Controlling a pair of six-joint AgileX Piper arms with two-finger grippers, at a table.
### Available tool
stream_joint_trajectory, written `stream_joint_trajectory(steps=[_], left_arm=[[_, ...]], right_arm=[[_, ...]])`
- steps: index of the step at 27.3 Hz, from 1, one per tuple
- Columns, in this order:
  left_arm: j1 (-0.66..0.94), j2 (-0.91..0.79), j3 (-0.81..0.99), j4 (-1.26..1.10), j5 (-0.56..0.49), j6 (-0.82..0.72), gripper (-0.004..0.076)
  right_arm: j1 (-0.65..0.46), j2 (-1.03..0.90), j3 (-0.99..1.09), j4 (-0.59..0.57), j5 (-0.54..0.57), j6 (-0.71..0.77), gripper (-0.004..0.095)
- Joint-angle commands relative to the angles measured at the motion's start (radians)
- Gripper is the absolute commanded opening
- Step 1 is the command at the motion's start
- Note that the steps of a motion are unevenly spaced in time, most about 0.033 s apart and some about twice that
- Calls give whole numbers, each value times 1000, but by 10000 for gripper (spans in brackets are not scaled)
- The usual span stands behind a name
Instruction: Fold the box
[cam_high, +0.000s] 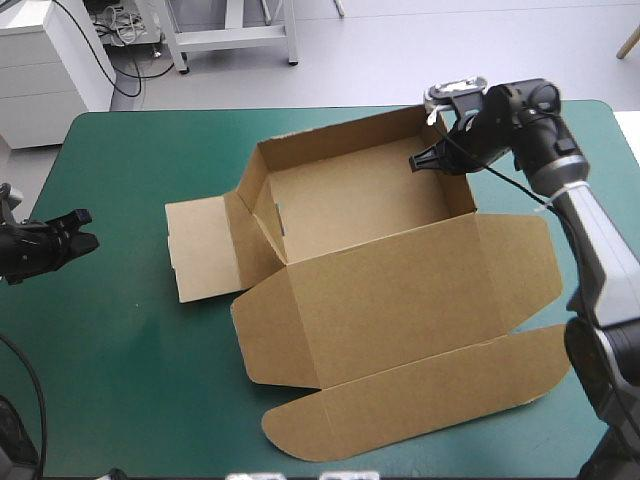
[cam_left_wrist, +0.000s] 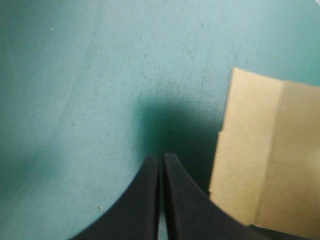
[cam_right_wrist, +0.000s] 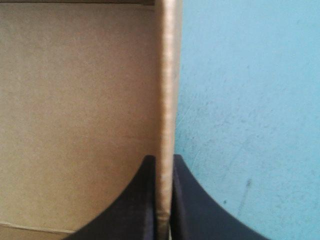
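Right pincer (cam_high: 424, 160): pressed onto the right wall of the box (cam_high: 400, 290), near the wall's middle. In the right wrist view the pincer (cam_right_wrist: 163, 159) is pinching the top edge of that upright wall, with one black finger inside the box (cam_right_wrist: 75, 125) and the other outside, over the teal-green cover (cam_right_wrist: 250, 100).

Left pincer (cam_high: 88, 236): fingers pressed together, holding nothing, at the table's left edge. In its own view the pincer (cam_left_wrist: 161, 157) hangs over bare cover (cam_left_wrist: 100, 75), with the corner of a brown flap (cam_left_wrist: 270, 165) just beside it and not touching.

Count: one box, two pincers.

Box: brown, at the middle of the table and somewhat toward the right. The tray (cam_high: 360, 200) lies on the far side, open at the top, with its far, left and right walls raised. The lid (cam_high: 420, 270) lies flat toward the near edge and ends in one long flap with rounded corners (cam_high: 420, 405). One side flap (cam_high: 200, 250) lies flat on the cover (cam_high: 130, 380) to the left of the tray.

Obstructions: the right arm crosses above the table's right side, beside the lid's right end.

Edges and room: the rounded flap lies near the table's near edge, and the lid's right end lies near the right edge. Bare cover lies along the left side, at the near-left corner, and in a strip beyond the tray's far wall.
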Motion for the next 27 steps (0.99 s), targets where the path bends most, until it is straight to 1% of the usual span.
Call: stream_joint_trajectory(steps=[1,5,8,9,10,12,20,22,25,27], left_arm=[[2,-35,-21,-52,-10,10,7],[2,-33,-21,-65,-10,10,8],[2,-31,-21,-97,-26,-8,36],[2,-31,-21,-88,-26,-50,39],[2,-31,-21,-79,-31,-60,39],[2,-29,-21,-58,-36,-60,39],[2,-27,-21,-9,5,-39,39],[2,-27,-21,3,3,-40,50],[2,-23,-21,-12,15,-38,123],[-12,-13,-21,-6,34,-1,262]], right_arm=[[-2,-164,-44,15,-25,2,-21],[-2,-245,-44,28,-25,18,-21],[-2,-272,-44,68,-25,18,-21],[-2,-273,-44,78,-25,18,-21],[-2,-274,-44,92,-25,18,-21],[-2,-274,-44,106,-25,18,-21],[-2,-272,-42,125,-25,13,-21],[-2,-272,-42,127,-25,12,-21],[-2,-272,-42,143,-25,9,-21],[-2,-272,-42,147,-25,5,-21]])
